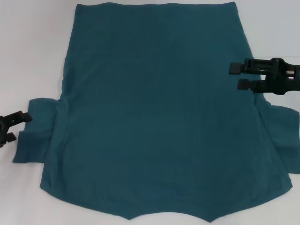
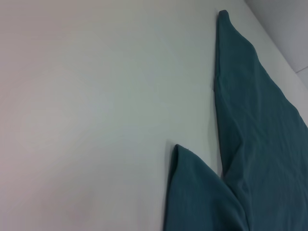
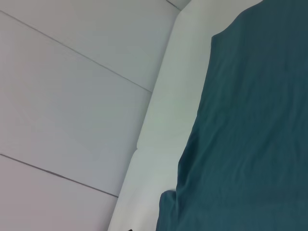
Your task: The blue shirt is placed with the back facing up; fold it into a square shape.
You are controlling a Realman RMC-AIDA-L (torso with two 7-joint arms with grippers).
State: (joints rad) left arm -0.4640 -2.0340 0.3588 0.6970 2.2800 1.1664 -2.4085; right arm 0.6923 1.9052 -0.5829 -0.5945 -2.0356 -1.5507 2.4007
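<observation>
Plainly, both sets of fingers are spread and grasp nothing: the right gripper (image 1: 235, 76) hovers over the right edge of the blue shirt (image 1: 159, 122), the left gripper (image 1: 18, 126) just beside its left sleeve (image 1: 37, 138). The shirt lies flat on the white desk (image 1: 28, 51), plain side up (no fold made yet). The first fold seems at hand; next, each gripper should probably pinch a side edge or sleeve and carry it inward.

Head view: looks forward and down from above, takes in whole blue shirt (image 1: 154, 117) spread on white table (image 1: 33, 51), both arms at frame edges. Left wrist view: close, low angle along table (image 2: 96, 106), catches 1 sleeve and side edge of shirt (image 2: 260, 144). Right wrist view: close, oblique, shirt's opposite edge (image 3: 250, 134), table rim (image 3: 159, 120). All 3 share shirt.
</observation>
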